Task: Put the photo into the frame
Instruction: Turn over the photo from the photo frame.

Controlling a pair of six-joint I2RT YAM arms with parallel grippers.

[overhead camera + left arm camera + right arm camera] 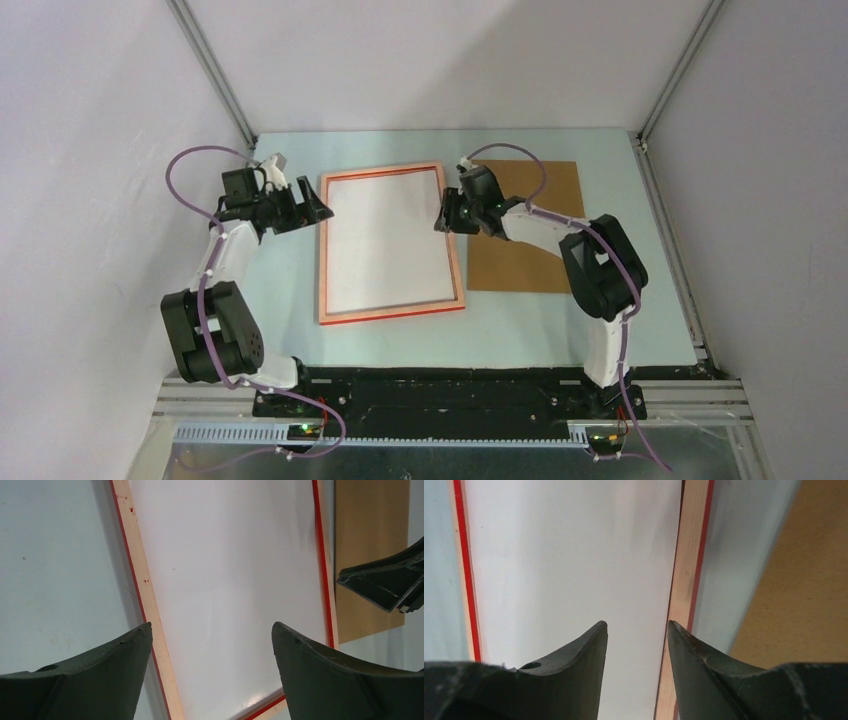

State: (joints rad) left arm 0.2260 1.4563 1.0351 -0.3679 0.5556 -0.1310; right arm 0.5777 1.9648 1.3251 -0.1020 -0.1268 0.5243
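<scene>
The frame point(394, 313) lies flat in the middle of the table with its pale back up and a red edge showing. The photo point(390, 240) lies inside it, white back up. My left gripper point(318, 208) is open and empty above the frame's left edge. In the left wrist view its jaws point(211, 630) span the photo point(225, 570) and the frame's rail point(145, 585). My right gripper point(443, 215) is open and empty over the frame's far right edge. In the right wrist view it point(637, 625) hovers over the photo's edge point(574, 555) beside the rail point(686, 555).
A brown backing board point(525, 250) lies flat right of the frame, partly under my right arm. It also shows in the left wrist view point(370, 530) and the right wrist view point(804, 590). White walls enclose the pale blue table point(280, 290).
</scene>
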